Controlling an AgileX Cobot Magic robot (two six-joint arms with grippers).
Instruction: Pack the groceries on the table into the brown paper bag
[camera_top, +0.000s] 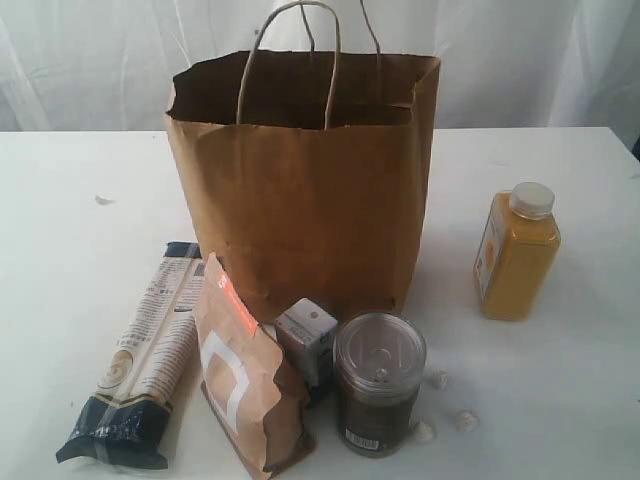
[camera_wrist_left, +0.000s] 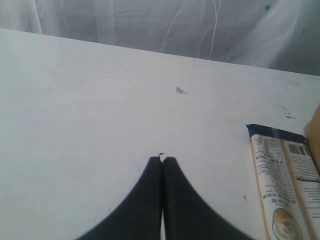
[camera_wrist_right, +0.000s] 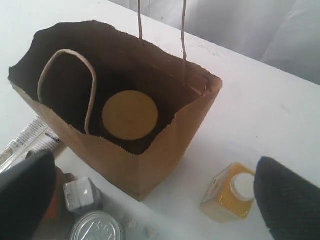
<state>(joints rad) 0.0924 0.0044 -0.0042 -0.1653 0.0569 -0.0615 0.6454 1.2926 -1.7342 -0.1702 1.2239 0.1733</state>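
Note:
The brown paper bag (camera_top: 310, 200) stands open at the middle of the table (camera_top: 80, 200). Inside the bag (camera_wrist_right: 165, 150), the yellow-lidded jar (camera_wrist_right: 130, 115) sits on the bottom. In front of the bag lie the long pasta packet (camera_top: 145, 355), the brown-orange pouch (camera_top: 245, 380), the small carton (camera_top: 308, 335) and the pull-tab can (camera_top: 378, 385). The juice bottle (camera_top: 515, 255) stands to the right. My right gripper (camera_wrist_right: 157, 205) hangs open above the bag and the bottle (camera_wrist_right: 230, 195), holding nothing. My left gripper (camera_wrist_left: 162, 160) is shut and empty over bare table beside the pasta packet (camera_wrist_left: 282, 190). Neither gripper shows in the exterior view.
Small white crumbs (camera_top: 440, 380) lie on the table right of the can. A little scrap (camera_top: 103, 200) marks the far left of the table. A white curtain hangs behind the table's back edge.

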